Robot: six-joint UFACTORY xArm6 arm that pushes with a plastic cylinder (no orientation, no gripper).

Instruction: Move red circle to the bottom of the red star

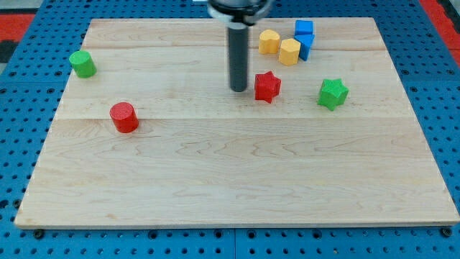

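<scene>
The red circle (pixel 124 116) is a short red cylinder at the view's left on the wooden board (pixel 237 180). The red star (pixel 267 86) sits right of the board's middle, toward the view's top. My tip (pixel 238 89) touches the board just left of the red star, with a small gap between them, and far to the right of the red circle. The dark rod rises straight up to the arm at the view's top edge.
A green cylinder (pixel 83 64) stands at the upper left. A green star (pixel 333 93) lies right of the red star. Two yellow blocks (pixel 269 42) (pixel 290 52) and two blue blocks (pixel 304 29) (pixel 305 44) cluster at the top. Blue pegboard surrounds the board.
</scene>
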